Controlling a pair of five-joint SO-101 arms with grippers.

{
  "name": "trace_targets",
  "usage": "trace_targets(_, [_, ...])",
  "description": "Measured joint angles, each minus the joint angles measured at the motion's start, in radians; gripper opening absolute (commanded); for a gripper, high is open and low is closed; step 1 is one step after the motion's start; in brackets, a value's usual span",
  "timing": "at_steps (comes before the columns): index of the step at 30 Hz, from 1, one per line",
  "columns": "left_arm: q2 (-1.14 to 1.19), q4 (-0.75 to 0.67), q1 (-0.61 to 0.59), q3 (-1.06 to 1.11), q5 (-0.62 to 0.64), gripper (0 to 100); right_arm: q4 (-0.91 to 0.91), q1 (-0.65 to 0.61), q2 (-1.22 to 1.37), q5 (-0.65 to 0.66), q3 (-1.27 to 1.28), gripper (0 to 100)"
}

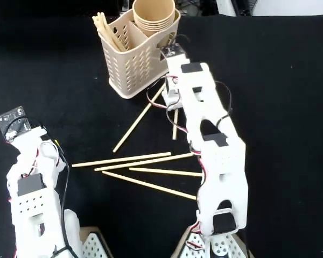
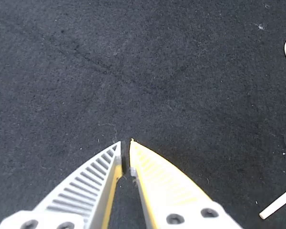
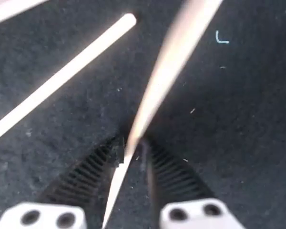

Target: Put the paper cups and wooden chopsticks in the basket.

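Clamping one chopstick (image 3: pixel 162 71) | right tool (image 3: pixel 132 143), wrist view | left tool (image 2: pixel 126 142) tips together

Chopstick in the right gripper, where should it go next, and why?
Probably lift it up over the basket's side compartment. The right gripper is shut on the chopstick close beside the basket, and other chopsticks already stand in that compartment.

Open cloth (image 1: pixel 290 107) right of right arm (image 1: pixel 210 140) & left of basket (image 1: pixel 132 64), centre lane crossed by loose chopsticks (image 1: pixel 124 159), basket's near-right side blocked by right arm w/ chopstick (image 3: pixel 159 81) pinched, cup bay filled by paper cups (image 1: pixel 153 16), near-left corner taken by left arm (image 1: pixel 32 183)
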Motion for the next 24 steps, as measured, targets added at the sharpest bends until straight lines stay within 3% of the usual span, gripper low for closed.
trace_targets(12, [0.0, 0.0, 0.0, 0.0, 0.0, 5, 0.061, -0.002, -0.087, -0.003, 0.06, 1.2])
trace_targets(24, [0.0, 0.0, 0.0, 0.0, 0.0, 5, -0.08, -0.003, -0.614, 0.021, 0.631, 1.2])
